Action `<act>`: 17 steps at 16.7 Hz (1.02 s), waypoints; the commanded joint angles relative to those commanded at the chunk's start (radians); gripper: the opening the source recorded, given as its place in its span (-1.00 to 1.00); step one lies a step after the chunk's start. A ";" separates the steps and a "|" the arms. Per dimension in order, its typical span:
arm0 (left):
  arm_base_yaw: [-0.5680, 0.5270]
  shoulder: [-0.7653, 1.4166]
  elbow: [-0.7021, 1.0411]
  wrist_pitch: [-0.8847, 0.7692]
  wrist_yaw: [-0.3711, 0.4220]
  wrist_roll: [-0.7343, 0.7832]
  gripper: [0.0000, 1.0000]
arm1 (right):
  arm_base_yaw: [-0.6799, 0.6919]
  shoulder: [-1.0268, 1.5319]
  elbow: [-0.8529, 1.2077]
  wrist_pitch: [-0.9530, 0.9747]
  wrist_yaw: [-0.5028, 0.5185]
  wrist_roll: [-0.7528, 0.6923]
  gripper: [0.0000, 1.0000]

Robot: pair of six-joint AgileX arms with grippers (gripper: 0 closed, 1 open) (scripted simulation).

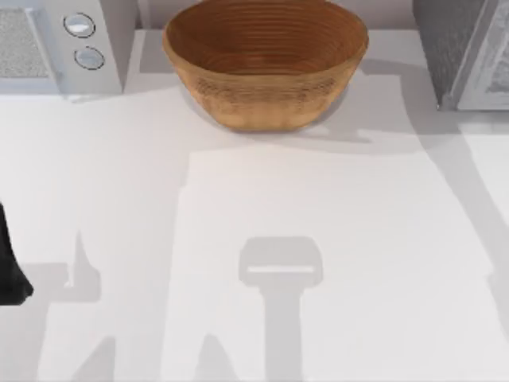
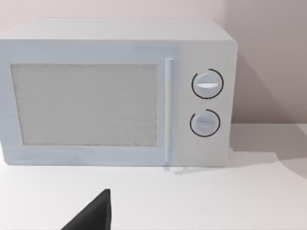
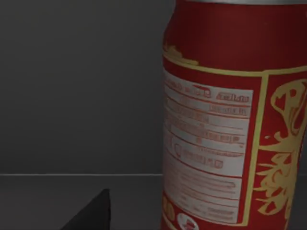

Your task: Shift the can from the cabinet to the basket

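The can [image 3: 230,120] is red with gold patterns and a white label panel. It stands upright on a dim grey shelf inside the cabinet [image 1: 455,49], very close in the right wrist view. A dark part of my right gripper [image 3: 91,215] shows beside the can, apart from it. The basket [image 1: 266,64] is a large tan-brown woven bowl with ribbed rings inside, at the back middle of the table, and nothing lies in it. My left gripper [image 1: 11,267] is parked at the table's left edge, and a dark part of it [image 2: 91,215] faces the microwave.
A white microwave [image 2: 115,93] with two round knobs stands at the back left [image 1: 60,40], its door shut. The grey cabinet fills the back right corner. The white table [image 1: 262,199] stretches in front of the basket.
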 joint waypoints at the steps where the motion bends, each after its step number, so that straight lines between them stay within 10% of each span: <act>1: 0.000 0.000 0.000 0.000 0.000 0.000 1.00 | 0.000 0.000 0.000 0.000 0.000 0.000 1.00; 17: 0.000 0.000 0.000 0.000 0.000 0.000 1.00 | -0.045 0.248 0.294 -0.045 -0.041 0.000 1.00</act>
